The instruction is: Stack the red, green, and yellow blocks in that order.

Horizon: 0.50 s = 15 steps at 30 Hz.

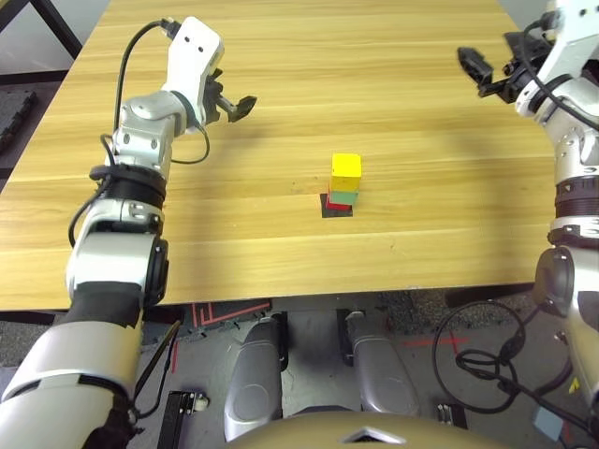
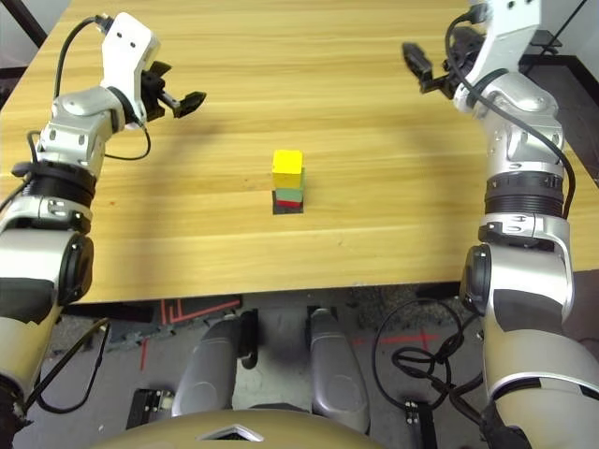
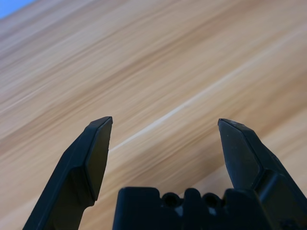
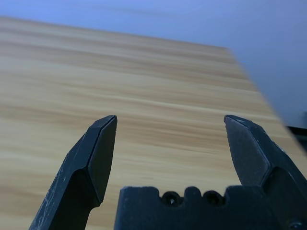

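Left eye view first: the little tower is on the bench, red block at the bottom, green block in the middle, yellow block on top. It sits on the black square patch, which I'd guess is there to mark the build spot. Red at the base fits the order in the task, so imo the stacking looks done. Left pincer and right pincer are well out to either side, both wide open and holding nothing, which makes sense so neither clips the tower

Right eye view: green and red peek out from under yellow, so the layers look a touch out of line, but it's standing. There's bare wood all round it, and a decent strip between it and the near edge, so plenty of room to move. I'd still keep any sweep out of the middle, a sideways bump could tip it

Left wrist view: fingers spread wide, just wood grain between them, nothing gripped

Right wrist view: same deal, spread wide and empty. The bench's edges meet at a corner ahead, so I'd watch that side if the arm reaches further out
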Tool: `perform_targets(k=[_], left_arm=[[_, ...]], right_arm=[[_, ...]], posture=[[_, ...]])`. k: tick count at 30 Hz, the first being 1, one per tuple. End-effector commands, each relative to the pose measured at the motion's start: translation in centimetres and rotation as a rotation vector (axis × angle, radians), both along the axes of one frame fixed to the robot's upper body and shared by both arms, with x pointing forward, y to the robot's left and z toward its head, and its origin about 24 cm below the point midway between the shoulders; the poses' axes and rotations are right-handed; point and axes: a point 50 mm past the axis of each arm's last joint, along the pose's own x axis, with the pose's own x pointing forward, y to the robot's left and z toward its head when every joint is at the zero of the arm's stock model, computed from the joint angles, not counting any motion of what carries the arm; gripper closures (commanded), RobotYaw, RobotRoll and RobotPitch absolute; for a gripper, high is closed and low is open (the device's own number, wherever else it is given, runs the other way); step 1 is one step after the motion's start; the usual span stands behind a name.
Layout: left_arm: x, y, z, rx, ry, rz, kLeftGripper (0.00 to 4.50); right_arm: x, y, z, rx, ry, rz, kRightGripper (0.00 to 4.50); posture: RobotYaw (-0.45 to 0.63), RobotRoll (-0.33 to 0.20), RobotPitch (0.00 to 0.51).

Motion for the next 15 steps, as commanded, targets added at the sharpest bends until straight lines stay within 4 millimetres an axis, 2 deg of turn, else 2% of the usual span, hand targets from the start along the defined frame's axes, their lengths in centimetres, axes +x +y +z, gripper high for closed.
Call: perform_targets(k=[1,5,7,10,15], left_arm=[[-1.3,1.6,0.7,-0.055,-0.066,0.189,0.02],[-2.6,3.5,0.3,-0.103,-0.082,0.337,0.02],[-3.4,3.7,-0.5,-0.116,-0.061,0.359,0.02],[-4.3,3.1,-1.9,-0.127,-0.016,0.366,0.02],[-5.1,1.0,-3.6,-0.148,0.042,0.332,0.02]], right_arm=[[-1.5,-2.8,-1.2,0.043,-0.027,-0.162,0.00],[-2.8,-3.9,-2.6,0.084,-0.023,-0.223,0.00],[-3.4,-4.2,-3.4,0.107,-0.013,-0.239,0.00],[-4.1,-4.3,-4.4,0.135,0.004,-0.261,0.00],[-5.1,-4.6,-5.1,0.146,0.019,-0.282,0.00]], posture=[[0.15,0.022,0.170],[0.16,0.030,0.174],[0.16,0.031,0.178],[0.16,0.030,0.186],[0.14,0.032,0.202]])
